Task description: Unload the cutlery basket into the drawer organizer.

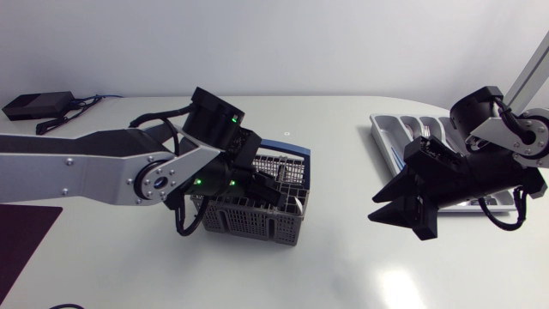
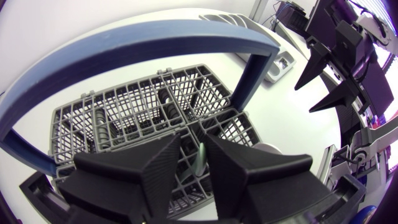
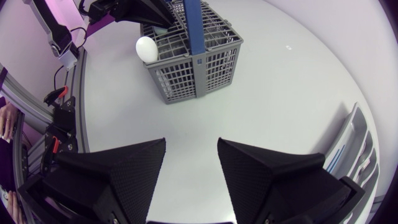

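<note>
The right gripper point(image 1: 400, 215) hides much of the drawer organizer point(image 1: 395, 133); the left gripper point(image 1: 268, 189) covers part of the cutlery basket point(image 1: 249, 221).

White tabletop point(image 1: 326, 266) (soft glare near the front), black power brick point(image 1: 34, 105) at its far left corner.

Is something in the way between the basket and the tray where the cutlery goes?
Yes. The right arm's matte black gripper hangs open above the white table between the grey mesh cutlery basket and the grey drawer organizer. Nothing else visible lies between them.
</note>
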You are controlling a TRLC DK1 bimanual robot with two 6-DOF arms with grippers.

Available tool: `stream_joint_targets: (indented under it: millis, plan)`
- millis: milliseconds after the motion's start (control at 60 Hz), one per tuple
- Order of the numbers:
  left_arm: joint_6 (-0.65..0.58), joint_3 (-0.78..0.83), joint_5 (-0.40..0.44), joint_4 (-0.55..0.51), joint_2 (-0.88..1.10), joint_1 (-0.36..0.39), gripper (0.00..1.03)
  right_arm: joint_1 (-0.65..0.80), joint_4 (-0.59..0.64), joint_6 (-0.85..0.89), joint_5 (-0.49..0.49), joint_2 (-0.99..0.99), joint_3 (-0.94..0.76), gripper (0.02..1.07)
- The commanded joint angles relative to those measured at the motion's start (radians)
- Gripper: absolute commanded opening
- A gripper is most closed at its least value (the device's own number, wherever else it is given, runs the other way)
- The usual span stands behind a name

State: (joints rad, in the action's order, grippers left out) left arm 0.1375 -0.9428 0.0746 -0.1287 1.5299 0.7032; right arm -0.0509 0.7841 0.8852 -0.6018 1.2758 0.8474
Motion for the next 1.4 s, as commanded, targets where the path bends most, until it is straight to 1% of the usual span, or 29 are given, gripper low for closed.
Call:
stream_joint_targets:
  millis: [0, 333, 367, 417, 467, 483, 550, 967, 1000, 1017, 1067, 1383]
  plan:
    - [0.017, 0.033, 0.001, 0.006, -0.013, 0.01, 0.27, -0.004, -0.003, -0.014, 0.0, 0.016, -0.028, 0.64]
    - [0.031, 0.044, -0.007, -0.032, -0.042, 0.018, 0.27, -0.006, -0.003, -0.015, 0.0, 0.011, -0.039, 0.64]
    - [0.033, 0.044, -0.007, -0.034, -0.043, 0.018, 0.25, -0.006, -0.003, -0.015, 0.0, 0.01, -0.039, 0.64]
    - [0.034, 0.044, -0.007, -0.034, -0.051, 0.018, 0.2, -0.006, -0.003, -0.015, 0.0, 0.007, -0.039, 0.64]
    - [0.036, 0.045, -0.007, -0.034, -0.054, 0.018, 0.19, -0.007, -0.002, -0.017, 0.0, 0.005, -0.039, 0.64]
    - [0.037, 0.049, -0.007, -0.031, -0.06, 0.018, 0.16, -0.007, 0.0, -0.017, 0.0, 0.002, -0.039, 0.64]
    - [0.037, 0.053, -0.007, -0.028, -0.071, 0.019, 0.11, -0.009, 0.001, -0.017, 0.0, -0.001, -0.039, 0.64]
    - [0.06, 0.095, -0.007, 0.009, -0.129, 0.022, 0.11, -0.013, 0.004, -0.017, 0.002, -0.012, -0.048, 0.64]
    - [0.063, 0.098, -0.007, 0.017, -0.134, 0.022, 0.1, -0.015, 0.004, -0.017, 0.002, -0.012, -0.048, 0.64]
    - [0.066, 0.099, -0.007, 0.021, -0.137, 0.022, 0.08, -0.015, 0.006, -0.017, 0.002, -0.013, -0.048, 0.64]
    - [0.071, 0.104, -0.007, 0.037, -0.145, 0.021, 0.04, -0.015, 0.007, -0.019, 0.002, -0.016, -0.048, 0.64]
    - [0.105, 0.102, -0.001, 0.037, -0.165, 0.021, 0.04, -0.02, 0.01, -0.022, 0.008, -0.038, -0.059, 0.64]
